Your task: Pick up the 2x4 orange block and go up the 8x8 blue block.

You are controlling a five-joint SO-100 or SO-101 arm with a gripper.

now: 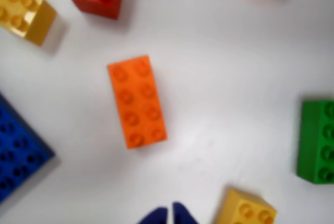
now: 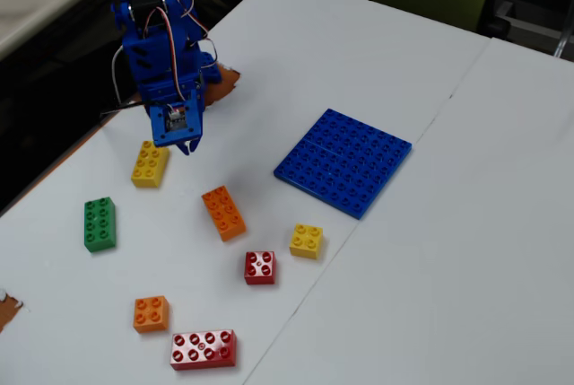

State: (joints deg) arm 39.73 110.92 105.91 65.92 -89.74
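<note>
The 2x4 orange block [image 1: 137, 101] lies flat on the white table, mid-frame in the wrist view; in the fixed view it [image 2: 223, 213] sits left of centre. The 8x8 blue block [image 2: 343, 161] lies flat to its right in the fixed view; only its corner [image 1: 18, 151] shows at the wrist view's left edge. My gripper [image 1: 170, 214] shows as two dark blue fingertips almost touching at the bottom edge, shut and empty. In the fixed view it [image 2: 186, 147] hangs above the table, up-left of the orange block.
In the fixed view: a yellow 2x4 brick [image 2: 150, 163], a green brick [image 2: 99, 223], a small yellow brick [image 2: 307, 240], a small red brick [image 2: 260, 267], a small orange brick [image 2: 151, 313] and a long red brick [image 2: 204, 349]. Table edge runs along the left.
</note>
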